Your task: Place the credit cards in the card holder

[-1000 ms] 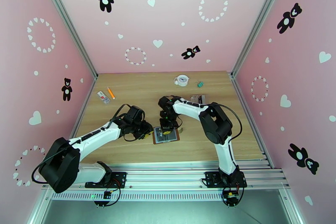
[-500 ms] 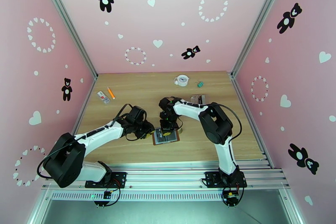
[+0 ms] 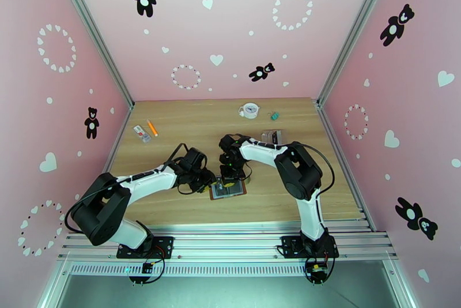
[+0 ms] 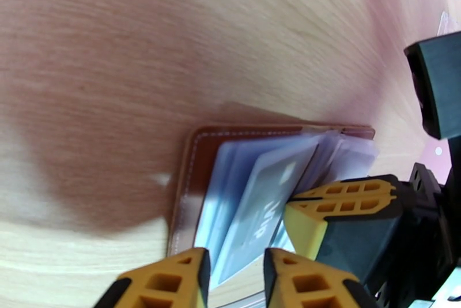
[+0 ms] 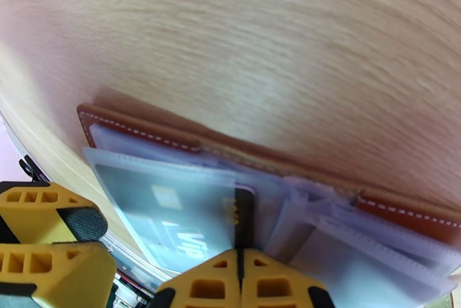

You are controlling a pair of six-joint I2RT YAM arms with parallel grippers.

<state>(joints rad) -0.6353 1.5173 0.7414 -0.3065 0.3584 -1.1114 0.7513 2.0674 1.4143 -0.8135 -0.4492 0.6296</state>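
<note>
Left wrist view gives you the best look: the holder [image 4: 185, 188] lies open on the table [image 4: 173, 44]. A pale grey-blue card [image 4: 259, 205] marked VIP is slid well into one of its clear sleeves [image 5: 357, 234].

I judge this card nearly seated. In the right wrist view the same card [image 5: 245, 211] sits in a sleeve. Whether more cards wait, you cannot tell.

The holder is stitched brown leather, stiff and flat. Its sleeves are thin, glossy, floppy film fanned like pages.

From above, the holder [image 3: 227, 188] sits toward 6 o'clock on the table.

- **Left gripper** [image 4: 236, 257], at the holder's 9 o'clock: its fingers stand slightly apart around the card's end. You cannot tell if they grip or merely flank it.
- **Right gripper** [image 5: 239, 260], at the holder's 12 o'clock: its fingers are pressed together, tips down on the sleeves.
</note>
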